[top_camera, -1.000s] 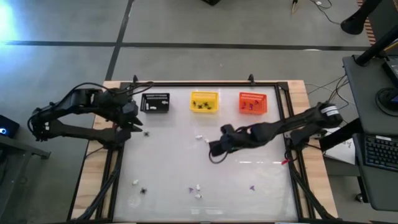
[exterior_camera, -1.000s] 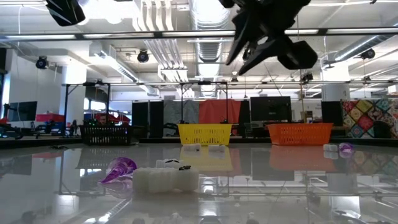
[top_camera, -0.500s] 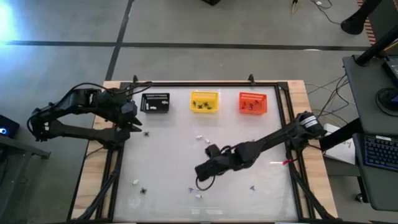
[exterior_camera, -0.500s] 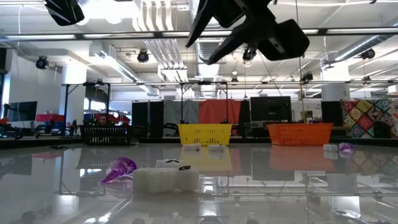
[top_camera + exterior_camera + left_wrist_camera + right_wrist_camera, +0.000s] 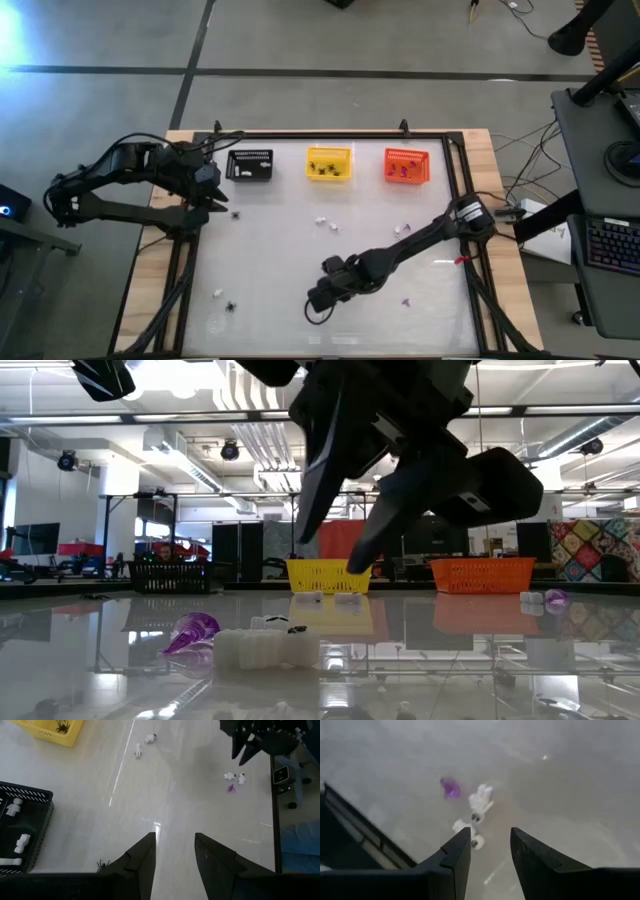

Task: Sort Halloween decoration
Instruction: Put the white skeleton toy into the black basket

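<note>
Carrying everything: a white table (image 5: 280, 250) inside a dark frame, on wooden boards.

Sitting in a row along the upper edge of the high view: black basket (image 5: 250, 165), yellow basket (image 5: 329, 163), orange basket (image 5: 406, 166).

Lying loose on the table: white bits (image 5: 327, 222) at centre, a spider (image 5: 236, 213) below the black basket, a white bit (image 5: 218, 293) and spider (image 5: 231, 307) at lower left, a purple bit (image 5: 406, 299) at lower right, white figures (image 5: 479, 805) beside a purple bit (image 5: 449, 787).

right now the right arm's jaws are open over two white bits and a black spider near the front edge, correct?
Not quite. The right wrist view shows the right gripper with jaws open over two white bits and a purple bit, not a black spider.
</note>
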`<action>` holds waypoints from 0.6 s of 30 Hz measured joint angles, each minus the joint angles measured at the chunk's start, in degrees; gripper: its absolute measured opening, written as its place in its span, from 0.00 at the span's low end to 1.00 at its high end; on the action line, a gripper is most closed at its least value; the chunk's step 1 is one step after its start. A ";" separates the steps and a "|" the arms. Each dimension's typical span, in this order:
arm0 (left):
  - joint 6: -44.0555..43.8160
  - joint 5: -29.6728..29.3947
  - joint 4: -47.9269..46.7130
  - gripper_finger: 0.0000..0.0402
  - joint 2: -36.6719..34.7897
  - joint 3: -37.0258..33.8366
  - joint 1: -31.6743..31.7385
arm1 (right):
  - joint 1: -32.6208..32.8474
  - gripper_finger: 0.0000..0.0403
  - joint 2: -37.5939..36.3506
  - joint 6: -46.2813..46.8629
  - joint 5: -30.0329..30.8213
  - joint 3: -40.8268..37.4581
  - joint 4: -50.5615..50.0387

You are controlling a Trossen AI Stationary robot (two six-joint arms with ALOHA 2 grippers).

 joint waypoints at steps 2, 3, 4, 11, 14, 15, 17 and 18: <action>0.00 0.00 0.00 0.30 0.00 0.00 0.00 | 0.02 0.32 0.89 -0.74 -1.41 0.44 0.43; 0.00 0.00 -0.02 0.30 0.00 0.00 0.00 | 0.02 0.32 1.45 -1.15 -1.82 0.62 0.48; 0.00 0.00 -0.02 0.30 0.00 0.00 0.00 | -0.02 0.32 1.78 -1.27 -2.11 0.75 0.82; -0.40 -0.02 0.00 0.30 0.17 0.00 0.00 | -0.05 0.32 3.87 -2.04 -2.17 2.02 3.18; -0.86 -0.02 -0.01 0.30 0.17 0.00 0.00 | -0.05 0.32 5.34 -2.45 -2.19 2.68 5.03; -0.97 -0.02 -0.01 0.30 0.17 0.00 0.01 | -0.05 0.32 5.70 -2.67 -2.21 2.90 4.95; -1.27 -0.01 -0.04 0.30 0.11 0.00 0.00 | -0.05 0.32 6.36 -2.74 -2.19 3.28 5.08; -1.31 -0.02 -0.05 0.30 0.10 0.00 0.00 | -0.07 0.32 6.61 -2.73 -2.17 3.28 4.94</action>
